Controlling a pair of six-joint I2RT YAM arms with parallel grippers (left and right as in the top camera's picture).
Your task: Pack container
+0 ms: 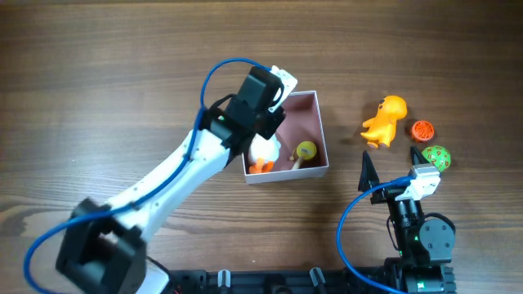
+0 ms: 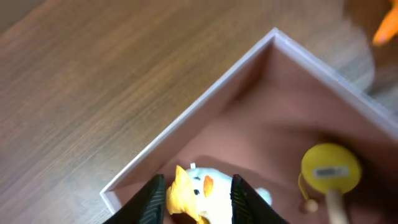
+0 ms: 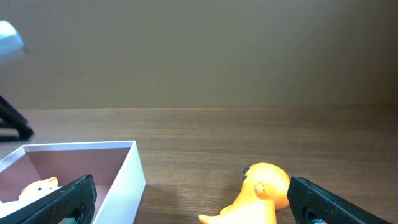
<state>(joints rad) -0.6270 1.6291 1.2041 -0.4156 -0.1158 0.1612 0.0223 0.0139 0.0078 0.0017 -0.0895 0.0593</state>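
Note:
The container [image 1: 322, 135] is a square white-walled box with a pink-brown inside, at mid-table. It also shows in the left wrist view [image 2: 205, 107] and the right wrist view [image 3: 133, 175]. My left gripper [image 1: 263, 140] reaches into its left part, and in the left wrist view [image 2: 196, 191] the fingers are opening around a white duck toy with an orange beak [image 2: 200, 184]. A yellow round toy [image 2: 329, 168] lies in the box beside it. My right gripper [image 1: 392, 165] is open and empty, right of the box, facing an orange dinosaur toy [image 3: 264, 190].
The orange dinosaur [image 1: 386, 121] stands on the table right of the container. A small red-orange disc [image 1: 422, 129] and a green ball [image 1: 439, 157] lie beside it, close to my right gripper's far finger. The wooden table [image 1: 98, 90] extends to the left.

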